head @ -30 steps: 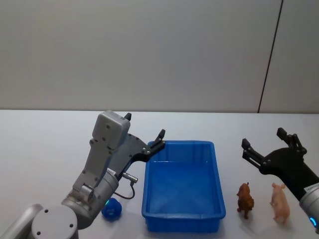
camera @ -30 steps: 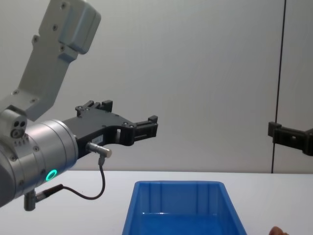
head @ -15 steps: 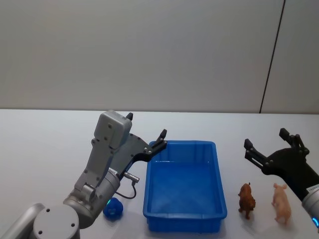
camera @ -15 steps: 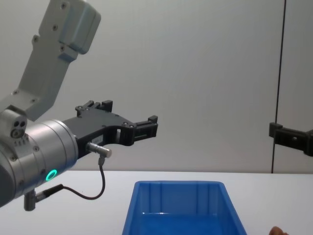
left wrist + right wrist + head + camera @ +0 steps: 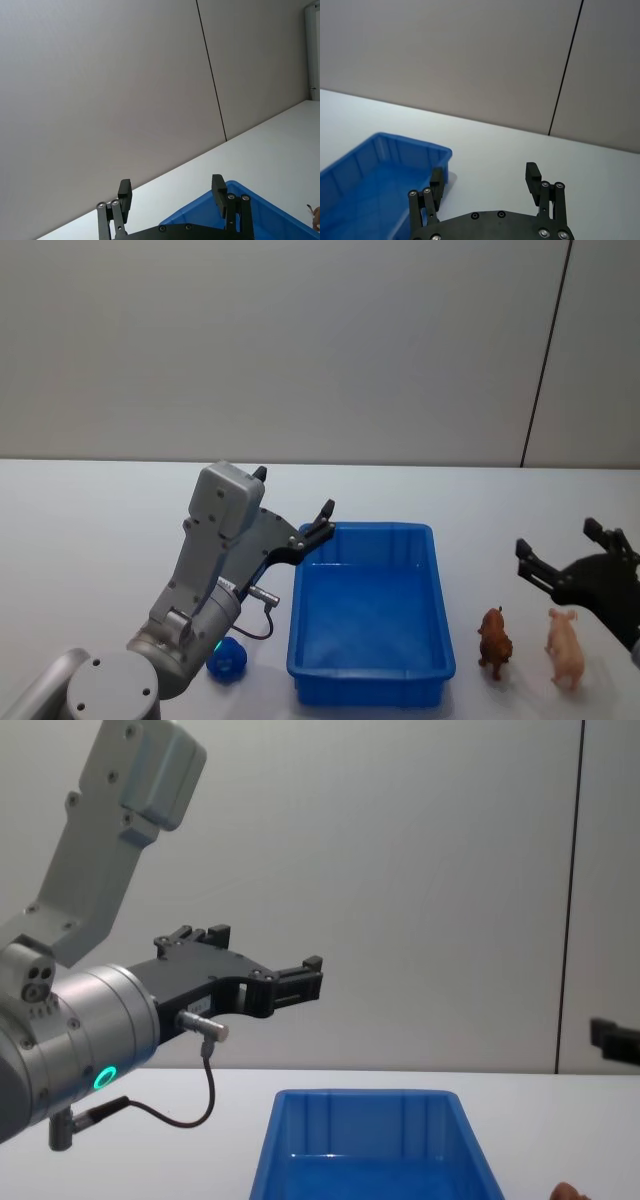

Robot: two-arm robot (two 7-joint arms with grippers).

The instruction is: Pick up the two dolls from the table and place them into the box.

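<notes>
The blue box (image 5: 365,615) sits mid-table, and nothing shows inside it. A pale pink doll (image 5: 565,648) stands on the white table (image 5: 90,530) to the box's right. A small bright-blue doll (image 5: 226,660) lies left of the box, under my left arm. My left gripper (image 5: 292,495) hovers open and holds nothing above the box's far left corner; the left wrist view shows its spread fingers (image 5: 125,192). My right gripper (image 5: 556,540) is open with nothing in it, raised just beyond the pink doll. Its wrist view shows the box (image 5: 380,185) ahead.
A brown toy animal (image 5: 493,642) stands between the box and the pink doll. Bare white tabletop stretches to the left and behind the box. A grey wall (image 5: 300,340) closes the back. In the chest view the left arm (image 5: 90,1020) looms large above the box rim (image 5: 365,1098).
My right gripper has drawn away to the right and sunk lower, still open. The left arm, the box and the toys have not moved.
</notes>
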